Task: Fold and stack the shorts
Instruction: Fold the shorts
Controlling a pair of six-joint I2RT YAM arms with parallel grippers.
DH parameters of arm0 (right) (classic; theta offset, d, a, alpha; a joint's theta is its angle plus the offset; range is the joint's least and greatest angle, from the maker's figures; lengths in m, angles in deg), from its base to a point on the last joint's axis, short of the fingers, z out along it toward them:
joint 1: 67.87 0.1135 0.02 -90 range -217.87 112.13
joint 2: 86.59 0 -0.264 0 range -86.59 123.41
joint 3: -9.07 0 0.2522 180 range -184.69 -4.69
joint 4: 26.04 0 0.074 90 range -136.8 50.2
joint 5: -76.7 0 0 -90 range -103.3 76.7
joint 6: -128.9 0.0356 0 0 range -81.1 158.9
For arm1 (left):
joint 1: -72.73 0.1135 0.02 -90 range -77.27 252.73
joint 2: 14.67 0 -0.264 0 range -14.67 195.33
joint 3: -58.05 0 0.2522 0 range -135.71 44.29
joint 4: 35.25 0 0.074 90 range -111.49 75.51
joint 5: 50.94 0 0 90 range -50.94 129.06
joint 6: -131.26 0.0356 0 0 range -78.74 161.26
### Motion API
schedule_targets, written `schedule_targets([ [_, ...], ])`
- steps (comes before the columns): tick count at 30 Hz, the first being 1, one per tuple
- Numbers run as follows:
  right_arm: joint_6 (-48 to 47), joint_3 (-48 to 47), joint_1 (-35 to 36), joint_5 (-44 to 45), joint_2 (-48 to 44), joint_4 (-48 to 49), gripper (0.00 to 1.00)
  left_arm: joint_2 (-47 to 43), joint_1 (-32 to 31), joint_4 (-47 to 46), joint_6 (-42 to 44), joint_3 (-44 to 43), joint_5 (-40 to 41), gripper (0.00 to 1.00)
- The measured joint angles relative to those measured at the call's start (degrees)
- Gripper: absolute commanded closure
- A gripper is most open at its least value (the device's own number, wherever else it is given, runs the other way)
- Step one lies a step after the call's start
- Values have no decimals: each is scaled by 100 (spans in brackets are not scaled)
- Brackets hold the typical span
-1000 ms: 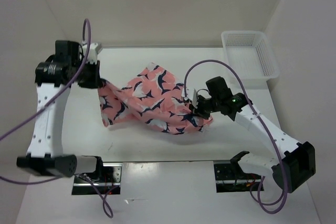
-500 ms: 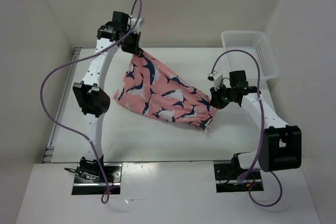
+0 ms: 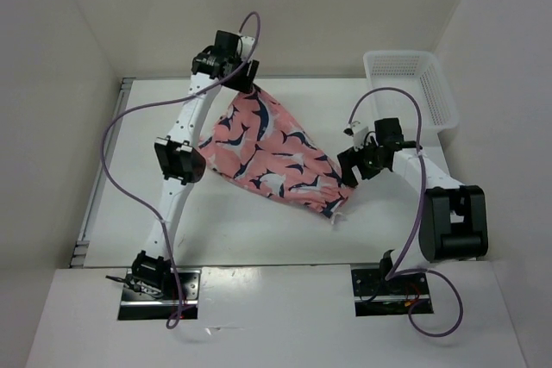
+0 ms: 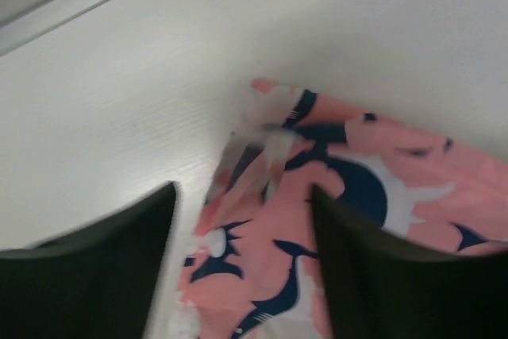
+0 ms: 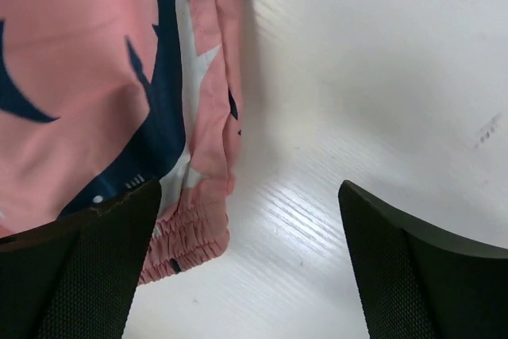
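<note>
Salmon-pink bird-print shorts [image 3: 272, 154] lie rumpled on the white table [image 3: 259, 234] between the left gripper [image 3: 249, 86] and right gripper [image 3: 348, 171], both spread wide, grasping nothing.

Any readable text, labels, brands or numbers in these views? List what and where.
None readable.
The shorts carry only a bird-like print, no lettering.
The basket shows no label.
Small dark marks on the table are too faint to read.
</note>
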Motion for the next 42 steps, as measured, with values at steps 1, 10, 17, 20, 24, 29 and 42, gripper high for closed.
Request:
schedule_targets([
  [1,33,-9,0,153,50,39,1,94,7,13,-17,-94,81,1],
  [10,219,-1274,-179,234,118,-323,1,-20,286,649,-61,-129,22,1],
  [17,-343,-378,723,216,413,-765,1,-1207,833,680,-70,2813,-439,1],
  [20,-527,-289,737,345,678,-815,1,-1521,837,378,-72,3971,-345,1],
  [24,-756,-260,1062,560,811,-756,9,-1945,678,-98,-70,5344,-129,1],
  [29,-940,-195,1320,595,946,-656,55,-2212,562,-511,-61,6378,72,3],
  [42,-610,-2975,1329,1331,3073,-79,26,-3086,946,-1001,-63,7834,254,33],
])
